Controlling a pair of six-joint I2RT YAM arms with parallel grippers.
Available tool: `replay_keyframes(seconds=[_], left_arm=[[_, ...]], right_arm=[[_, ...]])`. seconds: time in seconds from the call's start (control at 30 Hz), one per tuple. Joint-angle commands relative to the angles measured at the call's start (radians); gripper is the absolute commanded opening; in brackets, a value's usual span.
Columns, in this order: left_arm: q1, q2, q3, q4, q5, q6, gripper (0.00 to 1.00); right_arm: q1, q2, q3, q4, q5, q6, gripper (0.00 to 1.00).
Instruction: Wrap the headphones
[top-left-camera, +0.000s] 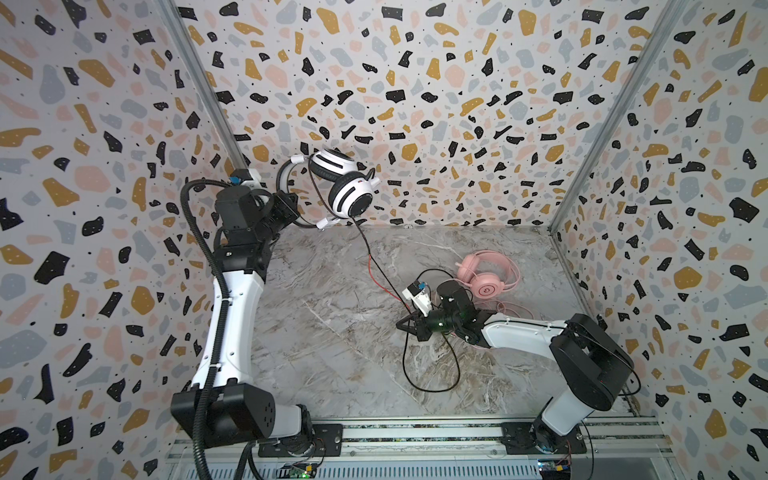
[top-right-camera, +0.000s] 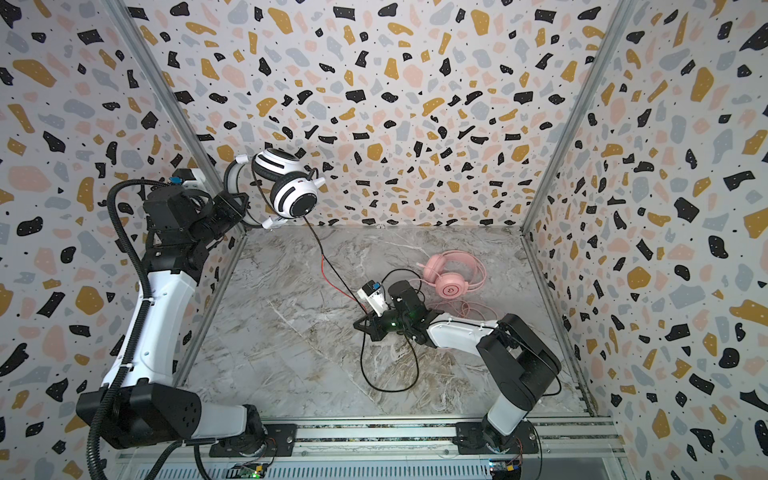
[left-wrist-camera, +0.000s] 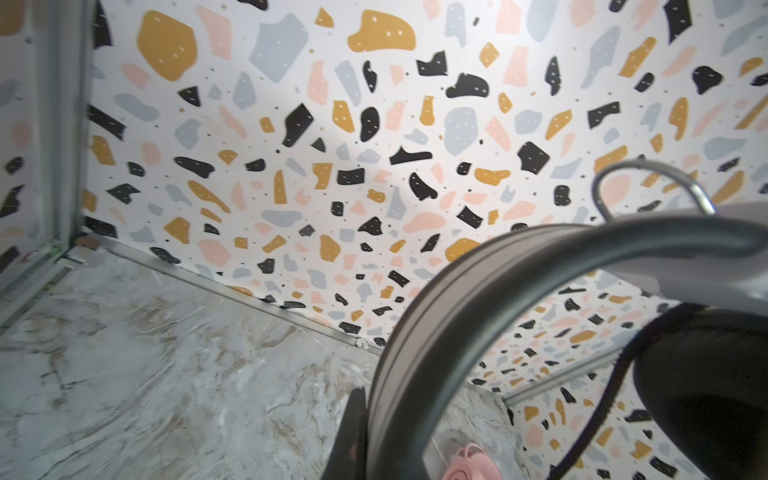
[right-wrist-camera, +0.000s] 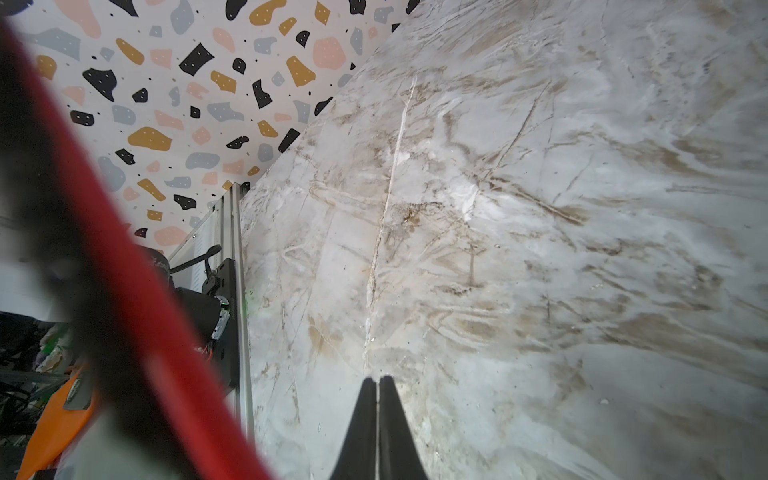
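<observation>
The white-and-black headphones (top-left-camera: 345, 183) (top-right-camera: 291, 187) hang high at the back left, above the table. My left gripper (top-left-camera: 293, 203) (top-right-camera: 239, 208) (left-wrist-camera: 365, 415) is shut on their headband (left-wrist-camera: 436, 316); one finger (left-wrist-camera: 353, 432) presses its side. Their thin black cable (top-left-camera: 374, 266) (top-right-camera: 332, 270), red along one stretch, slants down to my right gripper (top-left-camera: 404, 324) (top-right-camera: 362, 325) (right-wrist-camera: 377, 380), then loops on the table (top-left-camera: 432, 388). The right jaws are shut with nothing between the tips. The blurred cable (right-wrist-camera: 124, 270) crosses beside them; a pinch further back does not show. The pink headphones (top-left-camera: 486, 278) (top-right-camera: 453, 276) (left-wrist-camera: 469, 465) lie behind the right arm.
The marble table (top-left-camera: 332, 353) is boxed in by terrazzo-patterned walls (top-left-camera: 415, 83) at the back and both sides. A pink cable (top-left-camera: 511, 309) trails by the right arm. The arms' mounting rail (top-left-camera: 415, 434) runs along the front edge.
</observation>
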Motion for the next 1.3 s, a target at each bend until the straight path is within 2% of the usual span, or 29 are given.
replay_keyframes(seconds=[0.0, 0.2, 0.43, 0.57, 0.77, 0.93, 1.03, 1.1, 1.2, 1.27], left_arm=[[0.005, -0.029, -0.002, 0.053, -0.135, -0.029, 0.00], [0.007, 0.004, -0.002, -0.009, -0.311, 0.024, 0.00], [0.008, 0.038, 0.020, -0.004, -0.353, -0.007, 0.00], [0.009, 0.076, 0.090, -0.084, -0.373, 0.016, 0.00], [0.003, 0.086, 0.105, -0.158, -0.478, 0.068, 0.00], [-0.039, 0.104, 0.087, -0.237, -0.587, 0.165, 0.00], [-0.114, 0.121, 0.089, -0.292, -0.710, 0.262, 0.00], [-0.167, 0.154, 0.118, -0.350, -0.753, 0.325, 0.00], [-0.234, 0.186, 0.146, -0.433, -0.748, 0.408, 0.00], [-0.268, 0.185, 0.135, -0.458, -0.627, 0.487, 0.00]], right_arm=[[0.010, -0.073, 0.014, -0.099, 0.034, -0.060, 0.00], [0.050, -0.193, 0.063, -0.265, 0.156, -0.143, 0.00], [0.077, -0.274, 0.100, -0.352, 0.215, -0.163, 0.00], [0.111, -0.307, 0.132, -0.392, 0.253, -0.197, 0.00], [0.140, -0.349, 0.231, -0.488, 0.323, -0.256, 0.00], [0.118, -0.308, 0.385, -0.538, 0.353, -0.322, 0.00], [0.110, -0.276, 0.478, -0.543, 0.371, -0.353, 0.00], [0.088, -0.243, 0.551, -0.557, 0.373, -0.368, 0.00], [0.067, -0.197, 0.665, -0.588, 0.414, -0.395, 0.00], [0.062, -0.168, 0.744, -0.619, 0.473, -0.416, 0.00]])
